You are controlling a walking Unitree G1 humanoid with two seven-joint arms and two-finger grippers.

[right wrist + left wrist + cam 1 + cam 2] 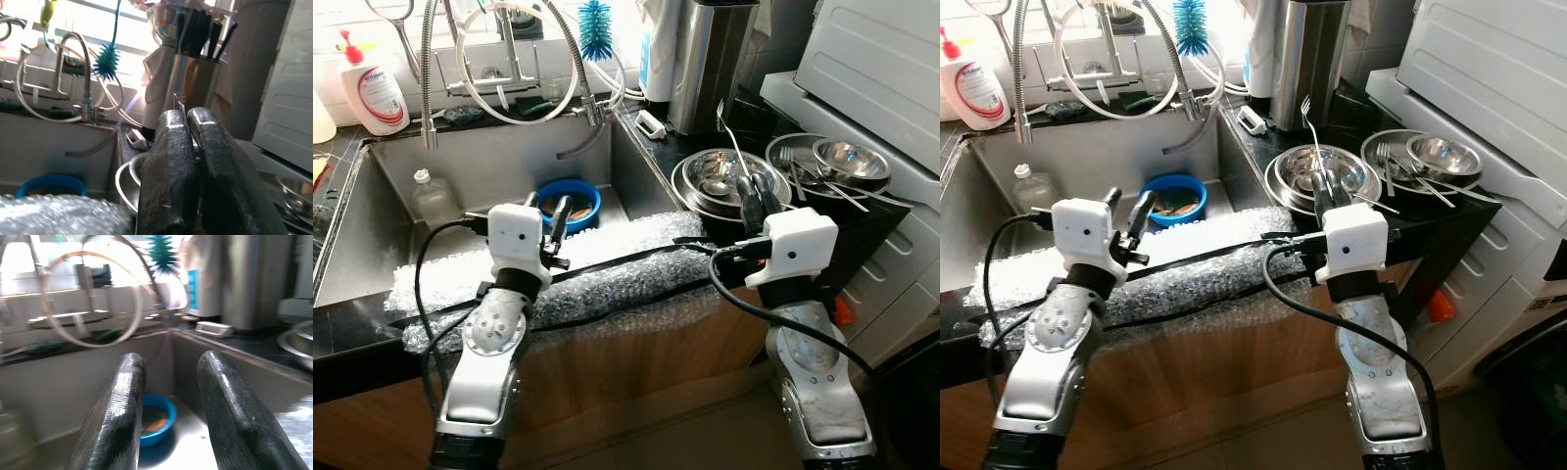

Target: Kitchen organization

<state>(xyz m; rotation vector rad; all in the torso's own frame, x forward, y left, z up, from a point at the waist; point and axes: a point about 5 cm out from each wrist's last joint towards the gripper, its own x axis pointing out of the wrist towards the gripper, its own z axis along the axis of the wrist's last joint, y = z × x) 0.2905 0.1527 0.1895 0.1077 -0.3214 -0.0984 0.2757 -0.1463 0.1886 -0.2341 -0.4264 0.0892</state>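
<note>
A blue bowl holding brown solid pieces sits on the floor of the steel sink, just beyond my left gripper. That gripper hovers over the sink's front edge, open and empty; the left wrist view frames the bowl between its fingers. Stacked steel bowls rest on the dark counter to the right. My right gripper is held just in front of them, shut on a fork, its fingers pressed together in the right wrist view.
Bubble wrap covers the sink's front edge. A clear plastic bottle stands in the sink. More steel bowls with cutlery lie far right, beside a white appliance. Behind are a faucet hose, teal brush, soap bottle and steel canister.
</note>
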